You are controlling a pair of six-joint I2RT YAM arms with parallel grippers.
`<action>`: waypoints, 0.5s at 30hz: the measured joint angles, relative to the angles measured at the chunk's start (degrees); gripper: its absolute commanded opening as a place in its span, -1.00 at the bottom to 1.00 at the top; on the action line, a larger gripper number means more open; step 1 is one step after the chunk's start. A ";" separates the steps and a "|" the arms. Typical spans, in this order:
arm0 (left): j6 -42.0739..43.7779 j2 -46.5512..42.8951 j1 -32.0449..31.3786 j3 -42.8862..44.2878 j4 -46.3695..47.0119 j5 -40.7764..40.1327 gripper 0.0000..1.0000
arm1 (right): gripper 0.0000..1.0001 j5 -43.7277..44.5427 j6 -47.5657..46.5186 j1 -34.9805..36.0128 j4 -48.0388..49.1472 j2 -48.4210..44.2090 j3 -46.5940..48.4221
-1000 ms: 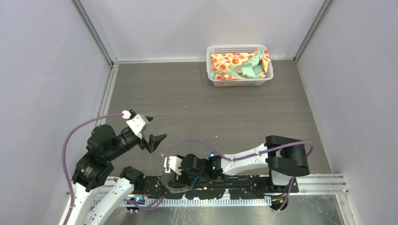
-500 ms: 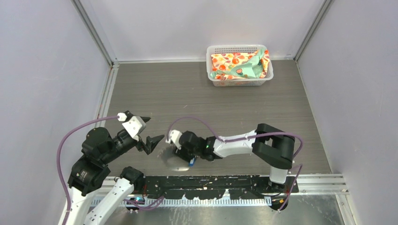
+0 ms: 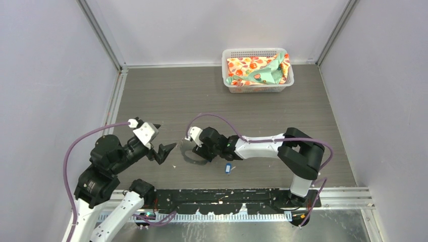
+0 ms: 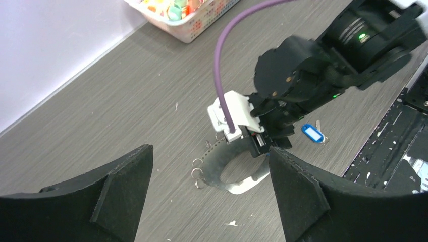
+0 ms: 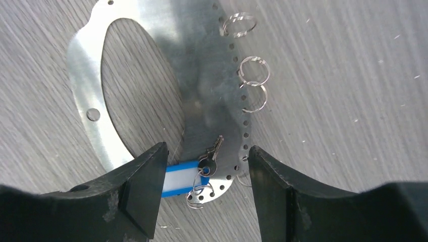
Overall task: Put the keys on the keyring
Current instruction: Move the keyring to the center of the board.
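Since the earlier frames the keyring [image 5: 212,75] has travelled away from the near edge with the right claw [image 5: 207,147], whose fingers straddle its perforated band and appear to grip it. One key [image 5: 182,180] lies on that band, seemingly hooked on by a split ring [image 5: 198,194]. The other key [image 3: 228,168] lies loose on the table [image 3: 252,111], beside the right arm. Left claw [image 3: 165,137]: wide, empty, near the keyring. Step in hand: placing the keyring. Next: fetch and thread the loose key, which calls for a steadied keyring.

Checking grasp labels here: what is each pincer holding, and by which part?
The left pincer holds nothing. The right pincer straddles the blue-tagged key on the keyring, but whether it grips anything cannot be told.
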 measured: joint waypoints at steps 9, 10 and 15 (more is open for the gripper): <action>-2.47 3.76 0.00 -0.83 -0.39 -5.14 0.82 | 0.25 -1.92 -0.15 3.08 3.56 1.40 8.66; -2.69 3.98 0.00 -0.83 -0.39 -5.79 0.82 | 0.25 -2.10 -0.15 3.37 4.17 2.75 10.12; -2.95 2.62 0.00 -0.79 -0.37 -8.72 0.81 | 0.26 -2.80 -0.20 4.76 7.19 11.96 16.76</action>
